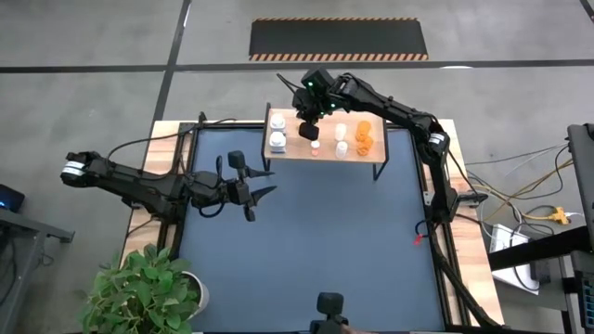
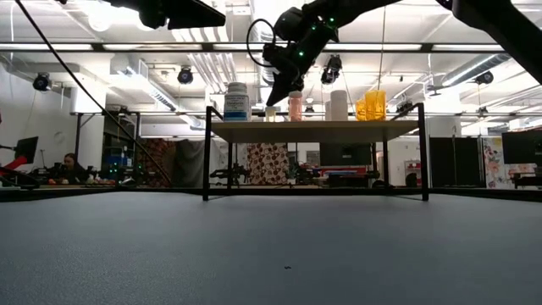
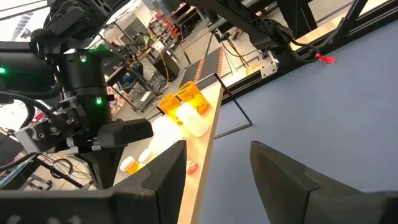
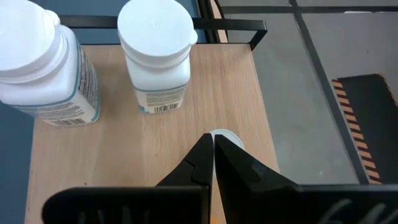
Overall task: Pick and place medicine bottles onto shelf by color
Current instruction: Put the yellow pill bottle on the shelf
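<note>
A potted plant sits at the table's near left corner. Just beyond it the left gripper hangs over the left part of the dark blue mat, its fingers spread and holding nothing, well apart from the shelf. The shelf stands at the mat's far edge on thin black legs. On its left end stand two white bottles, one behind the other. Next to them, the right gripper hovers over the board with its fingers pressed together, empty; a small white cap shows just under the fingertips. Farther right come a small orange-pink bottle, then two white bottles, and last the orange bottles clustered at the right end. Cables trail off the table's right side.
</note>
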Controlling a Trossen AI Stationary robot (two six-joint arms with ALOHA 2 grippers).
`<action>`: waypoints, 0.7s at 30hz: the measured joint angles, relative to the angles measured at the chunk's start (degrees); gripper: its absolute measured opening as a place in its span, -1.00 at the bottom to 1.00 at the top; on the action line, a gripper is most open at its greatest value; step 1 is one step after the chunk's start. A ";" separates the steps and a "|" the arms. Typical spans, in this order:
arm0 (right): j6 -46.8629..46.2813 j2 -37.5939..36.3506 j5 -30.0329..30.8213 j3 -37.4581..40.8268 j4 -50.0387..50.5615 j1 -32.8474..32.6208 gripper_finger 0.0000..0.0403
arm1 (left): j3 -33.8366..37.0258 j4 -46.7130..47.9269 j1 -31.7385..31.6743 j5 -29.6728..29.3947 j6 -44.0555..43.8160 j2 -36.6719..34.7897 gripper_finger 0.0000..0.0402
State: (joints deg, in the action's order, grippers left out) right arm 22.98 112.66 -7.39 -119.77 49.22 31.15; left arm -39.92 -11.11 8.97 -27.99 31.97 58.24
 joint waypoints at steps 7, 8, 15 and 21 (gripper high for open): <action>0.17 0.00 3.05 0.04 -0.29 0.01 -0.96 | 0.00 0.01 0.00 0.00 0.00 0.00 -0.20; 0.39 0.00 3.06 0.04 -0.29 0.03 -0.96 | 0.00 0.02 0.00 0.00 0.00 0.00 -0.20; 1.56 0.00 5.91 0.04 -0.27 0.01 -0.96 | 0.00 0.02 0.00 0.00 0.00 0.00 -0.20; 1.66 0.00 6.99 0.07 -0.16 0.40 -0.96 | 0.00 0.04 0.01 0.00 0.00 0.00 -0.20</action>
State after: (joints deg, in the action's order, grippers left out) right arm 24.64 112.66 -0.40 -119.70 49.06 31.55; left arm -39.92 -11.07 8.98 -27.99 31.97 58.24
